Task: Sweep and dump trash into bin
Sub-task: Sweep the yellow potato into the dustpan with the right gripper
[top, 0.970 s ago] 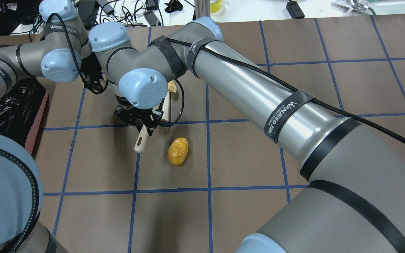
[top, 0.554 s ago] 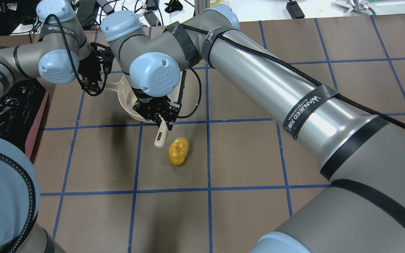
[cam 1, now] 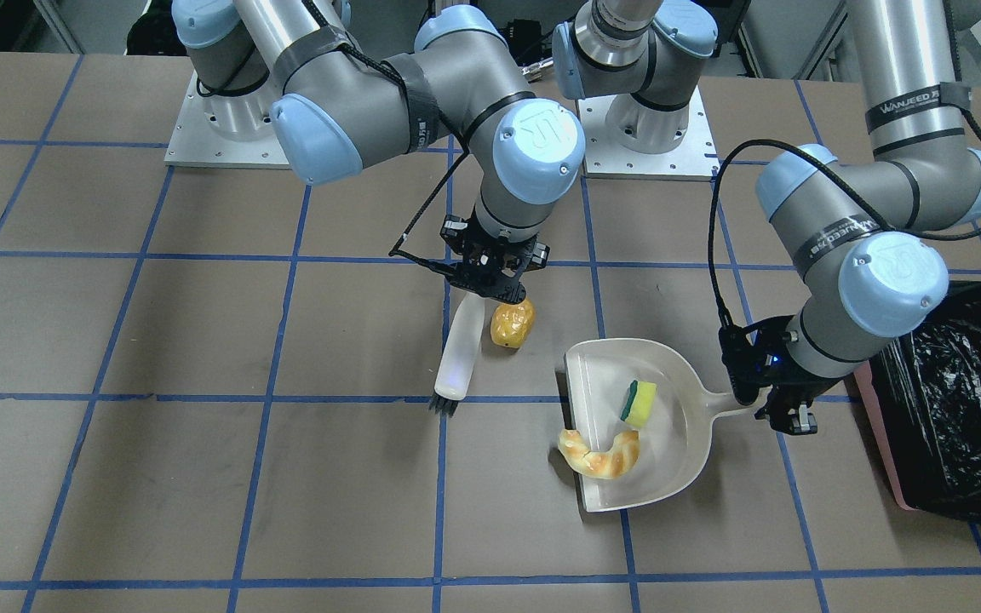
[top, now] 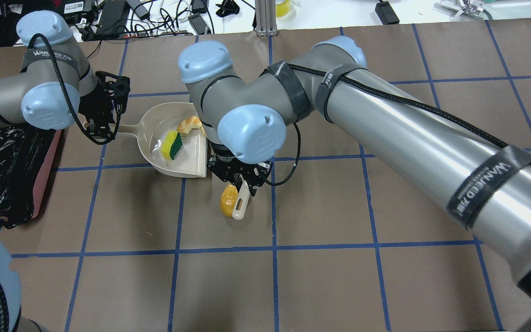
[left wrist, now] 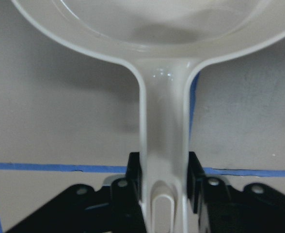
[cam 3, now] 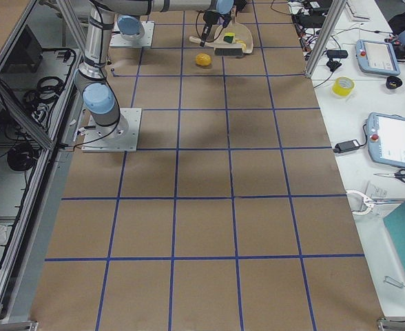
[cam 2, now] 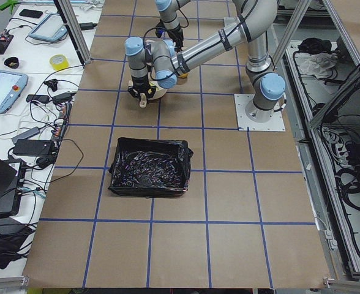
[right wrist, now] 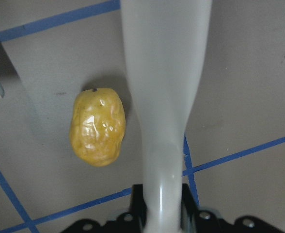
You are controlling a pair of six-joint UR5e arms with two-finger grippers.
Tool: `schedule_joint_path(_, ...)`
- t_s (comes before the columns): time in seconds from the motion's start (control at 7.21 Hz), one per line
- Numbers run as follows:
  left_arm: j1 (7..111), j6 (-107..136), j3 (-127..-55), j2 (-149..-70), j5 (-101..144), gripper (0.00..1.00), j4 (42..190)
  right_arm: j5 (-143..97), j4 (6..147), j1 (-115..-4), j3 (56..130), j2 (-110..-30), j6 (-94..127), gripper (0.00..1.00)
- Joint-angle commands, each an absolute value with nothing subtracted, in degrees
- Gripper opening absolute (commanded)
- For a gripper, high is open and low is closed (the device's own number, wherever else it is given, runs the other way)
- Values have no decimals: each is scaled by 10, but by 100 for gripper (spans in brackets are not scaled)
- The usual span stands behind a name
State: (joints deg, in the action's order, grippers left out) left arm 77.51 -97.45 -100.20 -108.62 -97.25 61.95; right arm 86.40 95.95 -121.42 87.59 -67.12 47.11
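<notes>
Nearest your base, the right gripper (cam 1: pixel 493 289) is clamped on the handle end of the brush (cam 1: pixel 462 349); the brush runs away from the robot, low over the surface (cam 1: pixel 201 477), bristles at the far tip; whether they touch down, you cannot tell. The potato-like piece (cam 1: pixel 513 324) lies loose on the surface, just beside the brush's handle and level with its upper part, not with the bristles. Note which side: the brush has the potato between itself and the dustpan (cam 1: pixel 686 443), so I read this placement as set-up for a sideways push toward the pan; judged, the bristles reach past the piece and may need drawing back first. Farther out, the dustpan is held up off the surface, its straight open edge turned toward the brush and potato, presumably so a sweep runs straight in. The yellow-and-green sponge (cam 1: pixel 639 403) sits well inside the pan; the croissant (cam 1: pixel 599 454) lies at the lip, one end seemingly over the edge, so it could slip out on moving. The left gripper (left wrist: pixel 164 170) pinches the pan's handle from both sides, steadying it. The bin (cam 1: pixel 942 400), black-lined, stands on the robot's left, just beyond that gripper, handy for the dump; I put the task at two pieces gathered and one to go.
</notes>
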Motion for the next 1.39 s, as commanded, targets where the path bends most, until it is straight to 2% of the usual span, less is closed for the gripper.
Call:
schedule_joint_path(0.0,774,-929,-1079,-1022,-978,0,614,848,1028,-1229,971,-710,497,0)
schedule_joint_path(0.42,775,-1023,-1138,-962,-980,0,600,827,1046,-1269,982,-709,526,0)
schedule_joint_path(0.83,780,-1029,-1161,-968,-1006,0,574,807,1134,-1272,1055,-708,519,0)
schedule_joint_path(1.25,780,-1024,-1164,-969,-1005,0,573,807,1140,-1272,1053,-701,511,0)
